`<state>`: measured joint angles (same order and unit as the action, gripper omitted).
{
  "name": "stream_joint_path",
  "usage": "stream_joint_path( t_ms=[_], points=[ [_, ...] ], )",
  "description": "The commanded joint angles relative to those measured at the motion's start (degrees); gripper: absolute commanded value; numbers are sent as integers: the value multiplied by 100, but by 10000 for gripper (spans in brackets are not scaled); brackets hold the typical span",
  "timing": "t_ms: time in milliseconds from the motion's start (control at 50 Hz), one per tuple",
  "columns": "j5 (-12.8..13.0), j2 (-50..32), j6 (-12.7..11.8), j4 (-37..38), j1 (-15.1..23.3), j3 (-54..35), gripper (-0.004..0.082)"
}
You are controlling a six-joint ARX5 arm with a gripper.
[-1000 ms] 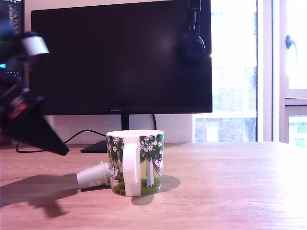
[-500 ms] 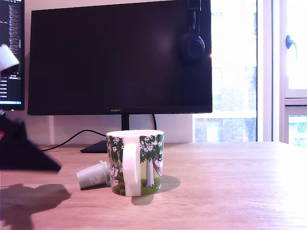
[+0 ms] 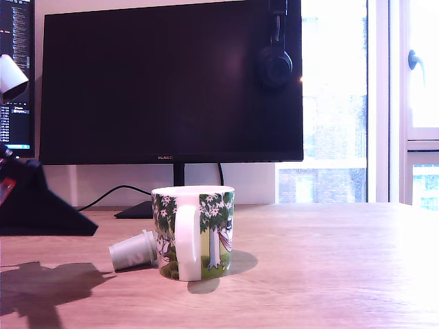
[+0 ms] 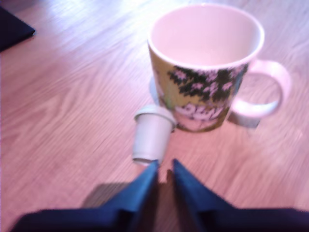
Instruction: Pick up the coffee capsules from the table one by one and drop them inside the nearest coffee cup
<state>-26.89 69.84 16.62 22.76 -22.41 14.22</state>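
A second ago the gripper (image 4: 164, 166) hung about as close to the mug (image 3: 194, 232); it has since stayed near the exterior view's left edge. Its fingers are nearly together, holding nothing. The one capsule (image 3: 133, 251) visible lies tipped on the counter (image 3: 329, 274), touching the mug's base, and has stayed in place. The mug looks empty, so a fresh approach is probably needed.
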Motion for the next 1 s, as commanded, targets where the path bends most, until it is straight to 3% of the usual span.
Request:
stream_joint_path(
  t_ms=[0, 320, 640, 980],
  points=[
    [2, 26, -109, 70, -11, -133, 779],
    [15, 262, -103, 575, -9, -133, 790],
    [22, 1362, -107, 1880, -9, -114, 790],
    [15, 2312, -103, 2275, -11, 225, 787]
  ],
)
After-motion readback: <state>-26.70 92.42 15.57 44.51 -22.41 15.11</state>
